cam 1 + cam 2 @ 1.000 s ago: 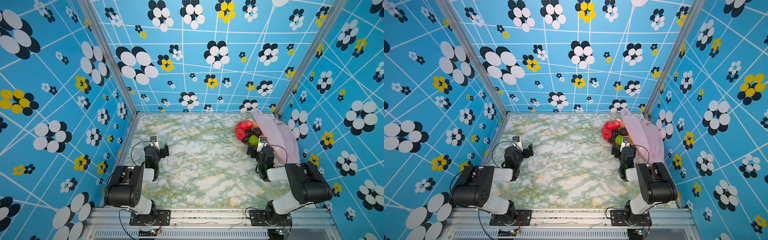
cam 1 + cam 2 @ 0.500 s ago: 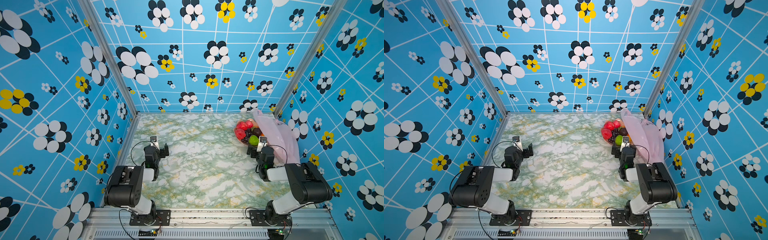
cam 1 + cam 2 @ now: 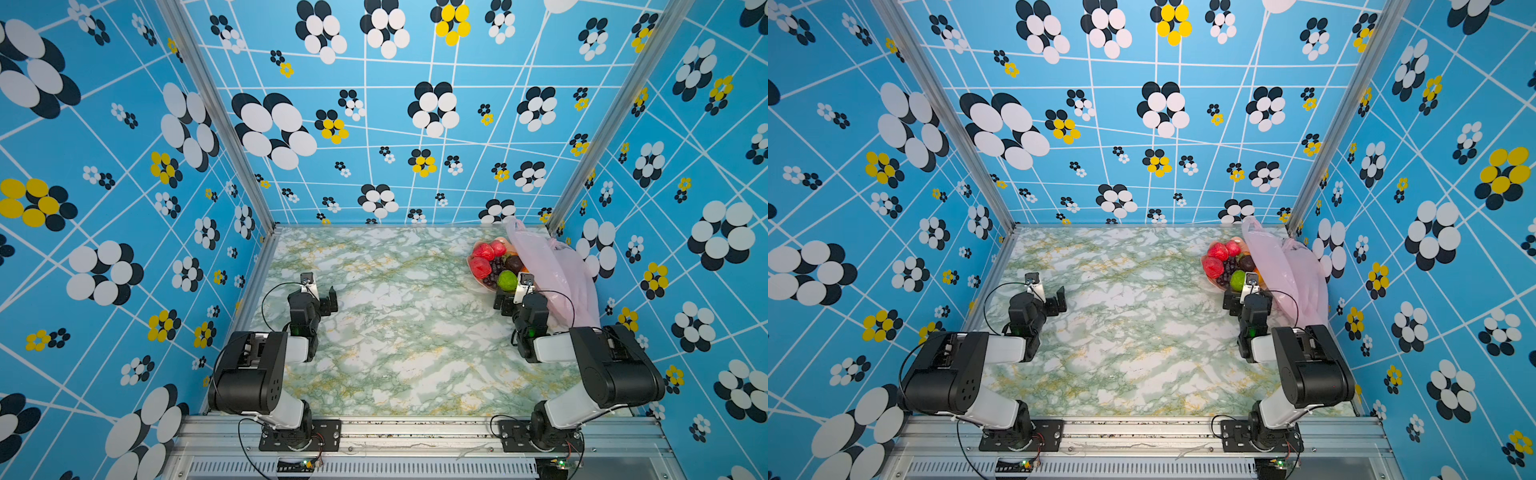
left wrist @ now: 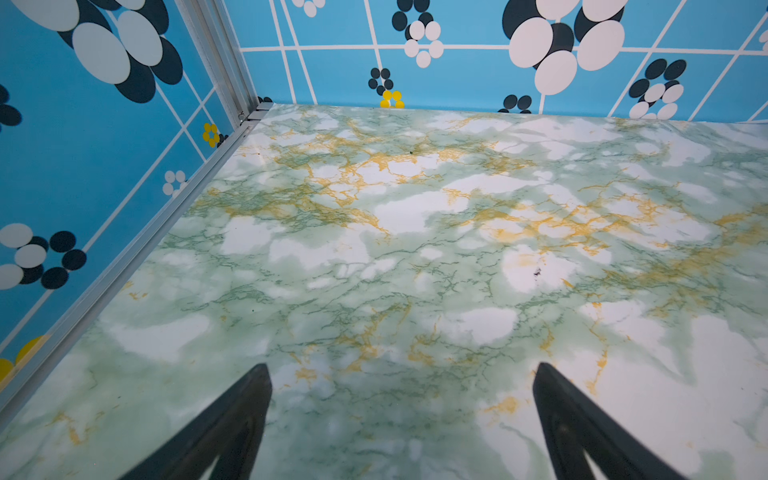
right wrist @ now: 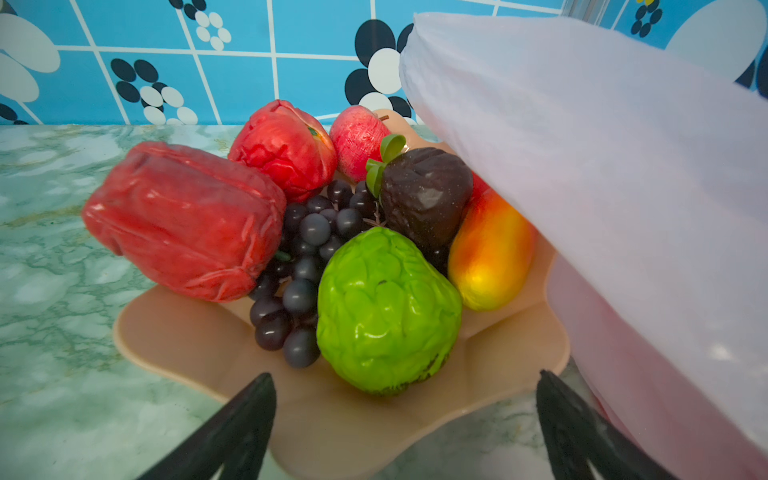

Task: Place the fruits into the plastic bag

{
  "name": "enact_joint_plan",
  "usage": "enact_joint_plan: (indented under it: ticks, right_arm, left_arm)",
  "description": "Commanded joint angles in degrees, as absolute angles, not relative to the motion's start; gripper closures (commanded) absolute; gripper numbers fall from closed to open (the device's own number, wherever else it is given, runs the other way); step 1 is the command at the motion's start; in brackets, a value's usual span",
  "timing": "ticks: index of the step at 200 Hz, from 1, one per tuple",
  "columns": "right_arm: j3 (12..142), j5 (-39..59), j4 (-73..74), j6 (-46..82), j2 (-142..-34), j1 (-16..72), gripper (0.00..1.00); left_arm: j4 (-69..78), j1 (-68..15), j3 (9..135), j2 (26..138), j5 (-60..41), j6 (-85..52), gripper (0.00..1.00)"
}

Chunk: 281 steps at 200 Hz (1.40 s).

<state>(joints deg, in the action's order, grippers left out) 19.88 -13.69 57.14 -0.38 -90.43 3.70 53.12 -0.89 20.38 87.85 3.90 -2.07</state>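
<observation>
The fruits lie heaped in a peach scalloped bowl [image 5: 199, 336] at the back right of the table. They are bumpy red ones [image 5: 187, 220], a green round one [image 5: 386, 316], a dark maroon one [image 5: 424, 195], a red-yellow mango [image 5: 490, 253] and a dark purple grape bunch [image 5: 307, 257]. The pale-pink plastic bag [image 3: 552, 270] slumps against the right wall, touching the bowl and covering its far side. My right gripper [image 5: 403, 374] is open, just short of the bowl's near rim and facing the green fruit. My left gripper [image 4: 401, 365] is open over bare table at the left.
The green-veined marble table [image 3: 415, 332] is boxed in by blue flowered walls on three sides. A metal rail [image 4: 124, 257] runs along the left edge close to the left arm. Both arm bases [image 3: 291, 432] sit on the front rail.
</observation>
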Motion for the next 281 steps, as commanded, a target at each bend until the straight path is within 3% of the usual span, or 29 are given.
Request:
enact_joint_plan:
  ticks: [1,68,138,194,250,281]
  right_arm:
    - [20.8,-14.9,55.9,0.7,-89.5,3.4,0.01]
    - [19.7,-16.6,57.3,1.0,-88.5,3.4,0.01]
    - [29.3,-21.8,24.7,9.1,-69.3,3.4,0.01]
    - [44.9,-7.1,-9.6,22.5,-62.5,3.4,0.01]
    - [52.7,7.4,-25.4,31.7,-59.9,2.9,0.01]
    - [54.7,17.9,-30.4,35.4,-59.7,-1.9,0.03]
  left_arm:
    - [52.9,-1.3,21.4,88.3,4.5,-1.4,0.01]
    - [50.5,-1.6,22.2,86.8,7.9,-2.0,0.01]
    - [12.1,-2.6,34.6,73.1,15.0,-8.9,0.01]
    - [-0.8,-4.3,36.8,61.9,11.0,-15.2,0.01]
    - [-8.7,-6.8,40.1,50.7,4.2,-25.0,0.01]
    - [-15.1,-6.9,44.9,49.4,-6.4,-22.4,0.01]
